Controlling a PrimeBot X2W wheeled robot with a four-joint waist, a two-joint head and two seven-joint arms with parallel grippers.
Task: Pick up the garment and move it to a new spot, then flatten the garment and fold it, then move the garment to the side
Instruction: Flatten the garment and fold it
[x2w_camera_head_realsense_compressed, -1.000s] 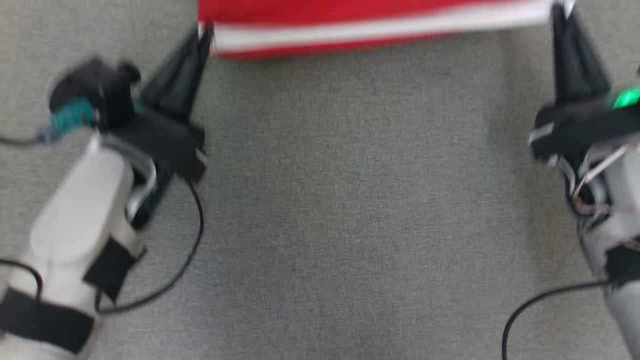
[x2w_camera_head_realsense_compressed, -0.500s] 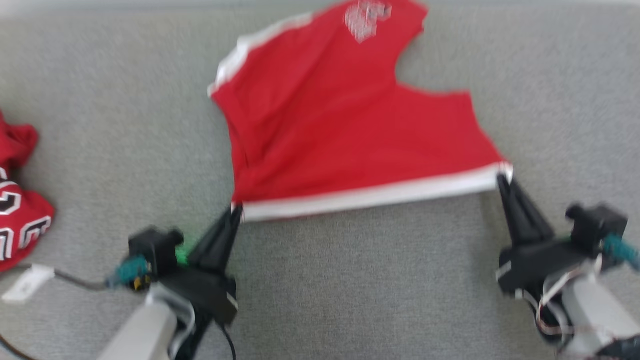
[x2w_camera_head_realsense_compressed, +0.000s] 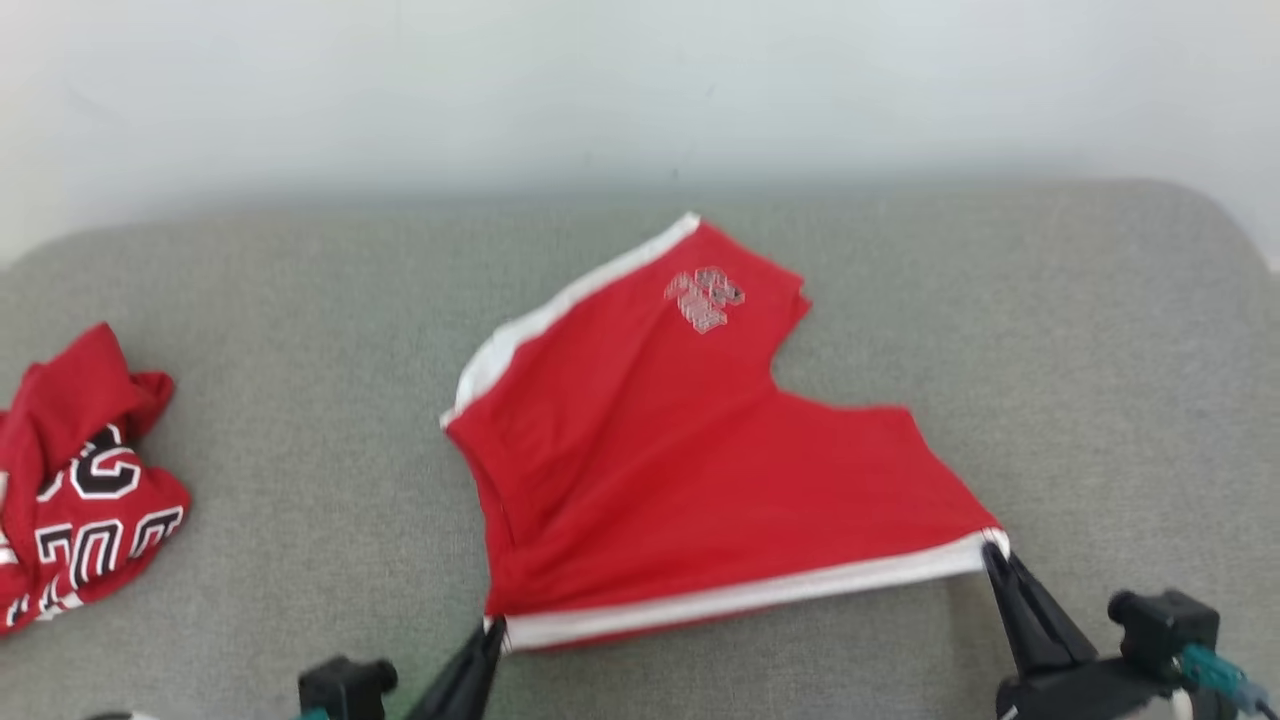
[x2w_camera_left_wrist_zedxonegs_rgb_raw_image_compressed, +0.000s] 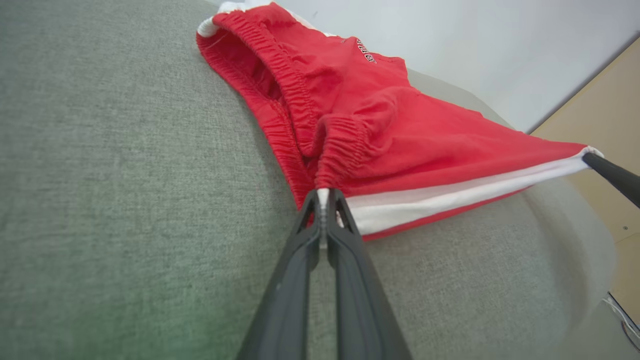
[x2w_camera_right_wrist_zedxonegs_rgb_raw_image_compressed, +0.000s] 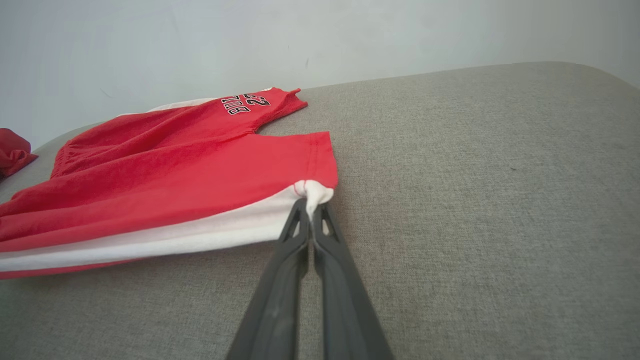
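I have the red shorts (x2w_camera_head_realsense_compressed: 700, 470) spread roughly in the middle of the grey cushion (x2w_camera_head_realsense_compressed: 1080, 350), with their white-striped side edge nearest the robot. The left gripper (x2w_camera_head_realsense_compressed: 490, 630) is pinched tight on the waistband end of that stripe. In the left wrist view both dark fingers (x2w_camera_left_wrist_zedxonegs_rgb_raw_image_compressed: 300, 250) meet on a nub of white fabric just under the gathered elastic. The right gripper (x2w_camera_head_realsense_compressed: 993, 550) is clamped on the other end of the stripe, at the leg-hem corner, and in the right wrist view its tips close on a small white fold of cloth.

Between the two grips the stripe runs straight and taut. The rest of the shorts lies beyond it, away from the robot — the waistband opening is on the left and the two legs fan out to the far side and right, with a notch between them. The far leg carries a print (x2w_camera_head_realsense_compressed: 705, 298) near its hem — lettering and a number, I think, though it is too blurred in the head view to read.

A second red garment (x2w_camera_head_realsense_compressed: 80, 480) with black-and-white lettering lies crumpled at the cushion's left edge, well apart from the shorts. A pale wall (x2w_camera_head_realsense_compressed: 640, 80) stands behind.
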